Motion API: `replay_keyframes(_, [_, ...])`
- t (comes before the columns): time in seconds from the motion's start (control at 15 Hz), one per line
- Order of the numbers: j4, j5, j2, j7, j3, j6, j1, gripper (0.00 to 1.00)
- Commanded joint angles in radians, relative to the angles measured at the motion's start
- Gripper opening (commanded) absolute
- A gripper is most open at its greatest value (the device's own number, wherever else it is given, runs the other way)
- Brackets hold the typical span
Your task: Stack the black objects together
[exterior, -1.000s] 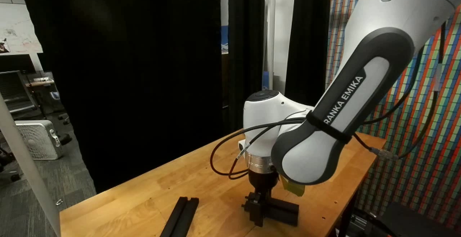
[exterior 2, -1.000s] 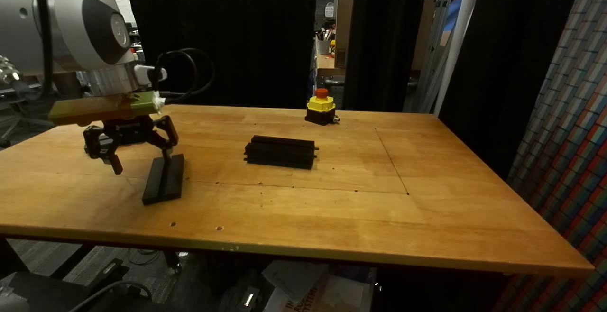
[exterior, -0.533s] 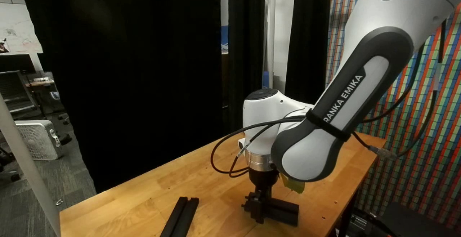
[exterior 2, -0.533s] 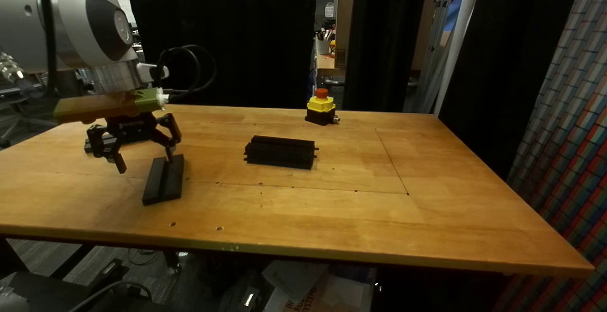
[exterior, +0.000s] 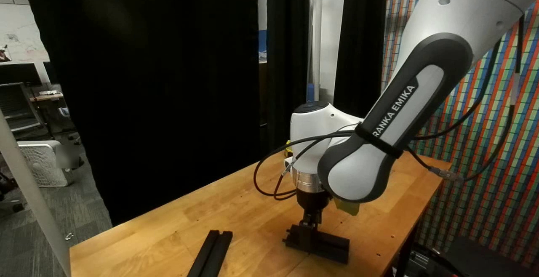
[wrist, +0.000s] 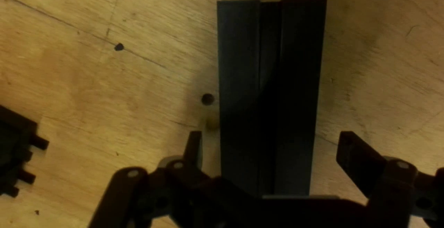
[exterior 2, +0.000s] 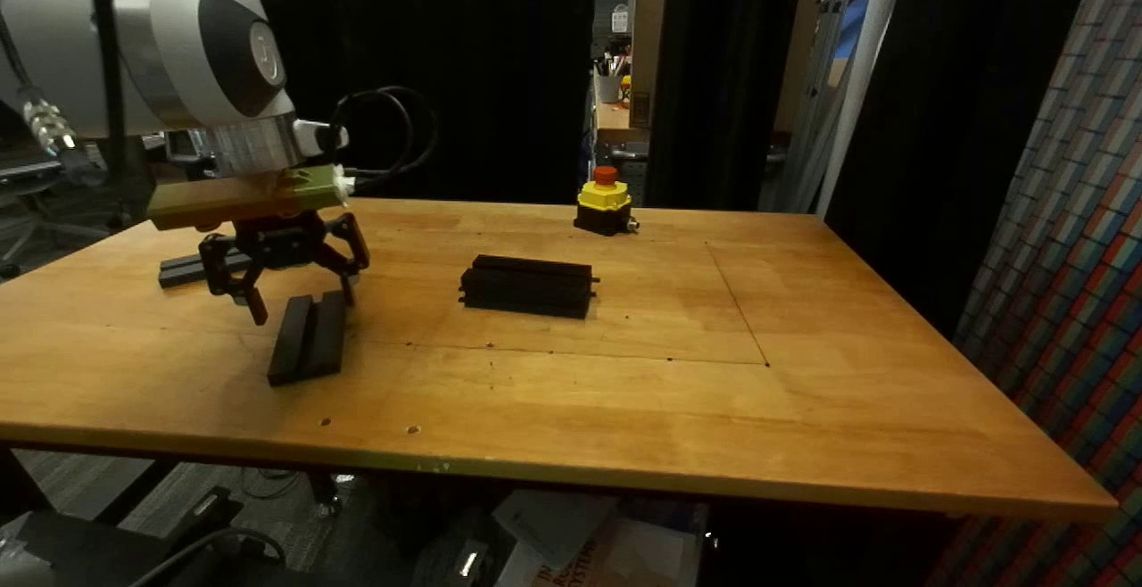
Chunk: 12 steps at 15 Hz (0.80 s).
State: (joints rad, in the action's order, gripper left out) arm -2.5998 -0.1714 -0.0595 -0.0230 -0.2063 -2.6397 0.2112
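Note:
In the wrist view a black grooved bar (wrist: 239,58) lies flat between the spread fingers of my open gripper (wrist: 271,132); wood shows between it and each fingertip. An exterior view puts the gripper (exterior 2: 304,309) above the far end of this bar (exterior 2: 306,346), one finger to each side. Several black objects form a low stack (exterior 2: 526,291), small pegs jutting from its ends; the wrist view catches only its pegged end (wrist: 15,145) at the left. Another grooved bar (exterior 2: 183,271) lies farther back, and its two ridges (exterior: 210,254) show in an exterior view.
A yellow-and-red round button on a black base (exterior 2: 604,202) stands near the back edge of the wooden table (exterior 2: 624,417). Cables (exterior 2: 401,128) loop out beside the wrist. Black curtains (exterior 2: 428,61) hang behind the table.
The gripper has shifted to the right in an exterior view, from partly beside the near bar to straddling its far end. Its fingers stay spread. The bars and the stack have not moved.

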Motion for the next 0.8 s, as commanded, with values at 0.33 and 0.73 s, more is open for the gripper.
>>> replay_keyframes(0.33, [0.010, 0.043, -0.018, -0.076, 0.002, -0.006, -0.015, 1.00])
replay_keyframes(0.73, [0.008, 0.089, -0.038, -0.117, 0.000, -0.021, -0.021, 1.00])
